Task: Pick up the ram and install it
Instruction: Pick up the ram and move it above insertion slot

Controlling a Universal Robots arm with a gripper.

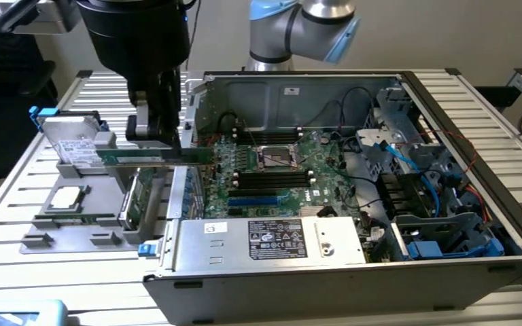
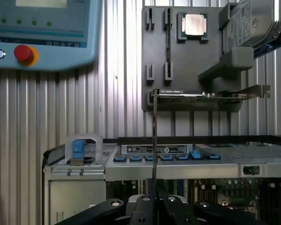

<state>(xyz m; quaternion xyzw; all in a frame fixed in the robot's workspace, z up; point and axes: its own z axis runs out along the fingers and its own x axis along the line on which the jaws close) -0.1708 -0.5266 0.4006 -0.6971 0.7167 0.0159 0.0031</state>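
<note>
While aloft, ram (image 1: 152,157) between fingers (image 1: 163,130).

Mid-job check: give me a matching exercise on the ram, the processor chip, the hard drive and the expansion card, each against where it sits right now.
Things:
1. ram
2. processor chip
3. hard drive
4. expansion card

Places:
A. lying flat in a square recess of the grey holder
B. standing on edge in a holder slot, next to the open case
C. clamped in the gripper, clear of the holder
D. propped at a tilt on the holder's raised stand

Pairs: 1-C, 2-A, 3-D, 4-B.
</note>
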